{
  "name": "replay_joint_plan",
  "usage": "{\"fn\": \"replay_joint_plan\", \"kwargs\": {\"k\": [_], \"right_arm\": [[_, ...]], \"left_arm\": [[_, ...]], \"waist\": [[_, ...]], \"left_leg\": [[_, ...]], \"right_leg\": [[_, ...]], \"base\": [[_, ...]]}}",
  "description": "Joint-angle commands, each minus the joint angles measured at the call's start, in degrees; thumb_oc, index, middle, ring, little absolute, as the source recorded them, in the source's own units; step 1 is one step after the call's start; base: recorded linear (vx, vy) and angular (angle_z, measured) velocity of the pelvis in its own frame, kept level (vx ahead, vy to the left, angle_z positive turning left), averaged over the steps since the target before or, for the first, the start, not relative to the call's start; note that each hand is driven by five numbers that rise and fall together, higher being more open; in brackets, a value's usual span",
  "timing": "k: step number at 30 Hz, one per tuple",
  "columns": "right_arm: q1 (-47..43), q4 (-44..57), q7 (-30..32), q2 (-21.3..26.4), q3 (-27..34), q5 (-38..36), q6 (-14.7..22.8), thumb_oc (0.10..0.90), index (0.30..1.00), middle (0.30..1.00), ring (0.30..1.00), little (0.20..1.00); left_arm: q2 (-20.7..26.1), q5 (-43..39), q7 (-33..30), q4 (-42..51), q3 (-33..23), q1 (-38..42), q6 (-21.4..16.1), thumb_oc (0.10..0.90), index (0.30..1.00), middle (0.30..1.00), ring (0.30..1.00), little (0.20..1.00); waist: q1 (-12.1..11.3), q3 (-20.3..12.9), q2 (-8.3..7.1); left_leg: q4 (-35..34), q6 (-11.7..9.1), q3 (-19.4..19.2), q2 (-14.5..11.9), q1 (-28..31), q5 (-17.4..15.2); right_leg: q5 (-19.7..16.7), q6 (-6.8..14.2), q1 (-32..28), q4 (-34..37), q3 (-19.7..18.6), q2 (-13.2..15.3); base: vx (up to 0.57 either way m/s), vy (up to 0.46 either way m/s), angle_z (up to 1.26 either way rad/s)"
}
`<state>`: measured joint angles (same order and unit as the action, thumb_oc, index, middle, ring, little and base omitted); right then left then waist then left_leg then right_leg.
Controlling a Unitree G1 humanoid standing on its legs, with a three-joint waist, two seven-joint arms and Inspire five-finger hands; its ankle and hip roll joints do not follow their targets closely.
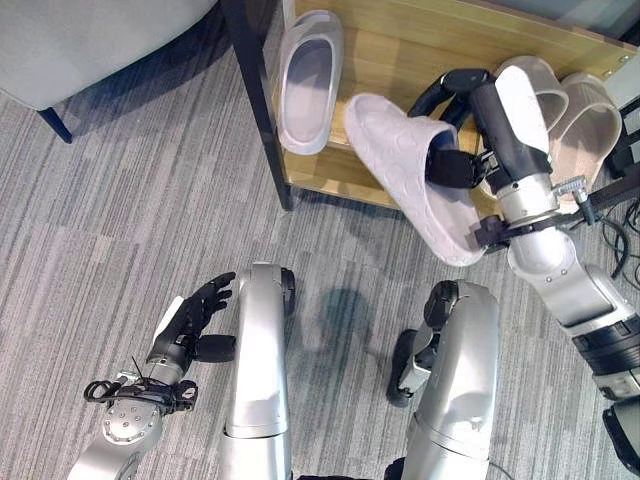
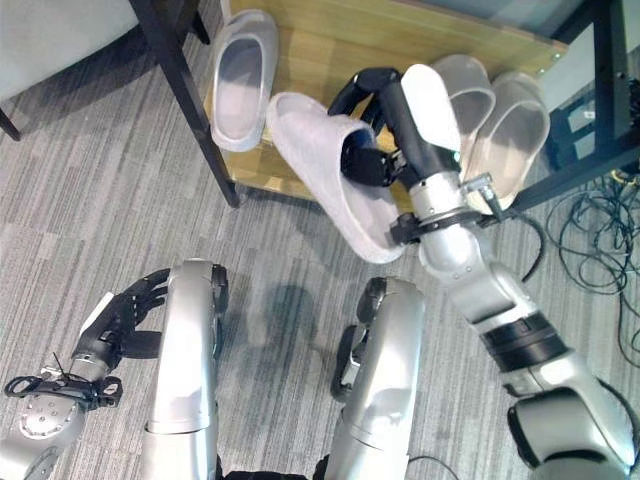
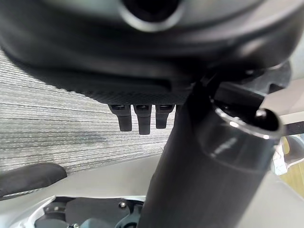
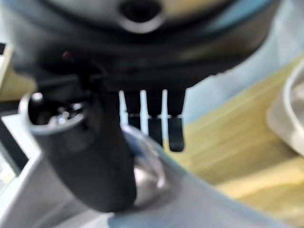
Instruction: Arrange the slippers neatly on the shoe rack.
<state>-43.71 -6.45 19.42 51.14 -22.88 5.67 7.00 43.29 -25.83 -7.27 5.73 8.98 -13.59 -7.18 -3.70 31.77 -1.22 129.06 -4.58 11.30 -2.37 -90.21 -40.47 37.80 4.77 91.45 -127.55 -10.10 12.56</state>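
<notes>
currently, right hand clamped on pale slipper over shoe rack, left hand low at left above carpet, fingers relaxed, holding nothing

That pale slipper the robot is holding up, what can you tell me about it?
The slipper is a pale lilac-white slide of soft foam-like material, its upper strap faintly patterned. The right hand grips it, thumb tucked inside the opening and fingers curled over the strap. It hangs tilted in the air, toe pointing towards the wooden shoe rack, heel jutting out over the grey carpet. Its toe reaches in over the shelf, beside another slipper lying there; contact cannot be judged.
</notes>
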Motion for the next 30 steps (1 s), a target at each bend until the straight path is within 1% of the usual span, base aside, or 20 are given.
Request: {"fn": "replay_joint_plan", "kwargs": {"k": [1, 6, 12, 18, 22, 23, 24, 26, 27, 30], "right_arm": [[-14.38, -0.14, 4.91, 4.37, -0.6, 0.62, 2.93, 0.4, 0.3, 0.3, 0.3, 0.3], [-21.39, -7.2, 5.83, 4.49, -7.21, 2.56, 1.35, 0.4, 0.3, 0.3, 0.3, 0.3], [-28.21, -16.28, 8.4, 1.81, -12.18, 3.47, 0.19, 0.4, 0.3, 0.3, 0.3, 0.3], [-31.43, -21.61, 9.23, 0.35, -14.76, 4.58, -1.19, 0.4, 0.3, 0.3, 0.3, 0.3], [-31.51, -22.25, 9.93, 0.69, -13.74, 2.71, -0.86, 0.4, 0.3, 0.3, 0.3, 0.3], [-31.31, -22.25, 9.94, -1.2, -12.54, 2.2, -0.93, 0.4, 0.3, 0.3, 0.3, 0.3], [-31.48, -22.78, 10.62, -1.73, -12.57, 2.44, -1.32, 0.4, 0.3, 0.3, 0.3, 0.3], [-33.69, -26.77, 11.85, -0.19, -13.55, 2.9, -2.15, 0.4, 0.3, 0.3, 0.3, 0.3], [-35.49, -29.32, 11.73, -0.08, -14.92, 2.38, -2.26, 0.4, 0.3, 0.3, 0.3, 0.3], [-37.5, -33.68, 11.03, 0.2, -17.89, 1.33, -2.72, 0.4, 0.3, 0.3, 0.3, 0.3]], "left_arm": [[2.42, -1.93, -3.12, 9.12, -2.75, 4.76, -6.62, 0.8, 0.9, 0.9, 0.9, 0.9], [2.72, -2.75, -3.2, 8.98, -1.69, 5.08, -6.96, 0.8, 0.9, 0.9, 0.9, 0.9], [2.6, -3.25, -4.28, 7.7, 0.74, 5.94, -7.52, 0.8, 0.9, 0.9, 0.9, 0.9], [2.35, -2.68, -5.04, 6.25, 1.87, 6.97, -7.63, 0.8, 0.9, 0.9, 0.9, 0.9], [2.04, -2.6, -5.0, 6.36, 2.21, 6.77, -7.55, 0.8, 0.9, 0.9, 0.9, 0.9], [-0.17, -1.7, -5.44, -5.69, 6.09, 8.56, -7.21, 0.8, 0.9, 0.9, 0.9, 0.9], [-0.88, 0.29, -7.01, -8.6, 8.61, 10.64, -6.92, 0.8, 0.9, 0.9, 0.9, 0.9], [-0.18, -0.58, -7.31, -9.86, 9.52, 11.45, -7.47, 0.8, 0.9, 0.9, 0.9, 0.9], [-0.02, -1.47, -7.22, -10.48, 9.89, 11.42, -7.79, 0.8, 0.9, 0.9, 0.9, 0.9], [-0.2, -2.44, -7.03, -12.07, 11.2, 10.48, -7.84, 0.8, 0.9, 0.9, 0.9, 0.9]], "waist": [[-2.48, -1.98, 0.58], [-3.4, -1.98, 0.8], [-4.01, -1.98, 1.25], [-4.01, -1.98, 0.95], [-3.83, -1.98, 0.86], [-3.22, -1.98, 0.19], [-2.92, -1.98, 0.14], [-3.15, -1.98, 0.52], [-3.32, -1.98, 0.84], [-3.64, -1.98, 1.16]], "left_leg": [[2.02, 8.71, -7.93, -2.98, 0.25, -7.68], [3.34, 8.68, -7.6, -3.15, 0.25, -7.99], [4.24, 8.55, -7.57, -3.49, 0.25, -8.03], [4.61, 8.42, -7.84, -3.65, 0.25, -7.84], [4.45, 8.21, -7.92, -3.73, 0.25, -7.45], [4.43, 8.14, -7.81, -4.08, 0.25, -6.94], [4.61, 8.26, -7.62, -4.31, 0.25, -6.94], [5.11, 8.37, -7.37, -4.51, 0.25, -7.16], [5.34, 8.4, -7.2, -4.64, 0.25, -7.29], [5.72, 8.41, -7.01, -4.73, 0.25, -7.5]], "right_leg": [[5.9, -9.15, -1.49, -2.26, 2.29, 1.82], [5.77, -9.0, -1.49, -3.31, 2.13, 2.21], [5.46, -8.72, -1.49, -4.2, 2.12, 2.67], [5.13, -8.6, -1.49, -4.9, 1.5, 2.63], [4.97, -8.64, -1.49, -4.83, 1.52, 2.86], [4.29, -8.43, -1.49, -4.66, 1.4, 2.48], [4.13, -8.41, -1.49, -4.62, 1.39, 2.32], [4.19, -8.33, -1.49, -4.62, 1.46, 2.54], [4.1, -8.24, -1.49, -4.62, 1.5, 2.61], [4.18, -8.13, -1.49, -4.77, 1.39, 2.84]], "base": [[0.0, 0.0, 0.0], [0.0, 0.0, 0.0], [0.0, 0.007, 0.01], [0.0, 0.0, 0.0], [0.0, 0.0, 0.0], [0.0, 0.0, 0.0], [0.01, 0.039, -0.07], [-0.01, 0.032, -0.09], [-0.01, 0.025, -0.05], [0.0, 0.008, -0.01]]}}
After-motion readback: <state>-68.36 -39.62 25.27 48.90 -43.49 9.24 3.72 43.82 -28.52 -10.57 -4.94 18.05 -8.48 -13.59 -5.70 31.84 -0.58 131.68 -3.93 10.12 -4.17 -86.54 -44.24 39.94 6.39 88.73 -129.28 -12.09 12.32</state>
